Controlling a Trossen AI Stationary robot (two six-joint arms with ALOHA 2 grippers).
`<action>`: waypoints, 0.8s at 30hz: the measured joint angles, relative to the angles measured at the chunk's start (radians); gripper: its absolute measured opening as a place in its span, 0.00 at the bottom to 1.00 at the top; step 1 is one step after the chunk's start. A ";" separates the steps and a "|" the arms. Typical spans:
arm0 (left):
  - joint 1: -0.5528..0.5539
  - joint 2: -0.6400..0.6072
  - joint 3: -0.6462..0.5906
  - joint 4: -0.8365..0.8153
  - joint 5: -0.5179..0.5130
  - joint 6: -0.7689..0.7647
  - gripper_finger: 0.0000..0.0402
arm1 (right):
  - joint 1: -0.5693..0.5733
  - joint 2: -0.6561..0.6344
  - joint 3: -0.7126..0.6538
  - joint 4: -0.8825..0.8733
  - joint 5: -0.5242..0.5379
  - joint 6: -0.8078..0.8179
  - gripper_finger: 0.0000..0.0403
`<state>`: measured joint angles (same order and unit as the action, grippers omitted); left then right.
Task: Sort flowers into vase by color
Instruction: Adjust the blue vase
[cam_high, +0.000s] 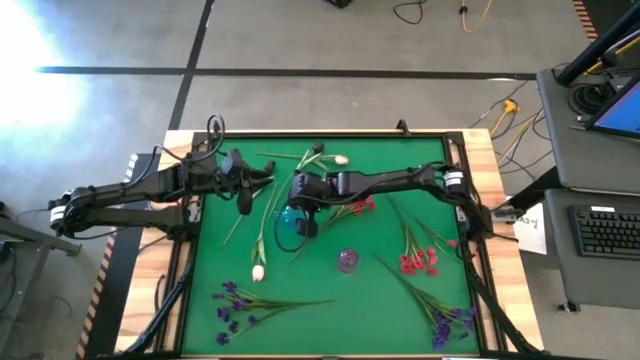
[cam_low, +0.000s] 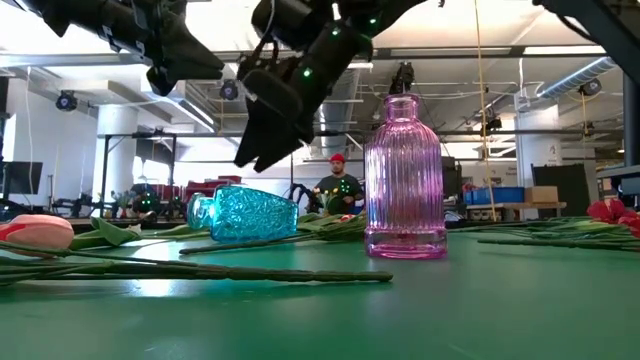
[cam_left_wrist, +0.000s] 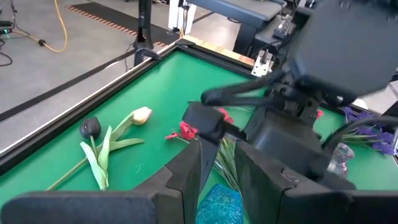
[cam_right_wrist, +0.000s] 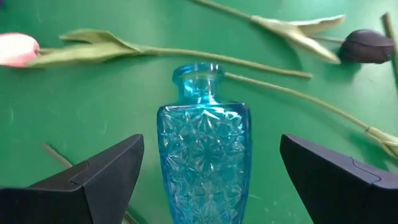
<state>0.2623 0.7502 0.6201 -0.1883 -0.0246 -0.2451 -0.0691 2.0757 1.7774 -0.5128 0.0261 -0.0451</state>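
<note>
A blue glass vase (cam_low: 245, 213) lies on its side on the green mat, neck toward the table's left. My right gripper (cam_right_wrist: 211, 143) hangs just above it, open wide, one finger on either side of the body (cam_right_wrist: 202, 168) without touching. A pink ribbed vase (cam_low: 404, 180) stands upright to its right. Flowers lie flat on the mat: tulips (cam_high: 258, 271) (cam_high: 340, 159), red clusters (cam_high: 418, 262) and purple clusters (cam_high: 232, 300) (cam_high: 445, 325). My left gripper (cam_left_wrist: 217, 177) hovers left of centre, its fingers slightly apart with nothing between them.
Long green stems (cam_low: 200, 270) cross the mat in front of and behind the blue vase. A dark tulip bud (cam_right_wrist: 367, 45) and a pink bud (cam_right_wrist: 15, 48) lie just beyond the vase's neck. The two grippers hang close together above the mat's middle (cam_high: 270, 195). A person (cam_low: 338, 185) is in the room behind.
</note>
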 joint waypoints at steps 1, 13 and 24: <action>0.000 0.000 0.000 -0.002 0.000 0.000 0.21 | -0.001 0.013 0.016 -0.018 0.000 -0.002 0.92; 0.000 0.000 -0.001 -0.007 0.000 0.000 0.21 | -0.011 0.143 0.172 -0.182 0.000 -0.008 0.92; 0.000 0.001 -0.001 -0.007 0.001 0.000 0.21 | -0.034 0.184 0.189 -0.205 -0.002 -0.012 0.91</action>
<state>0.2623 0.7509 0.6193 -0.1951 -0.0238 -0.2451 -0.1028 2.2601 1.9663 -0.7182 0.0244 -0.0568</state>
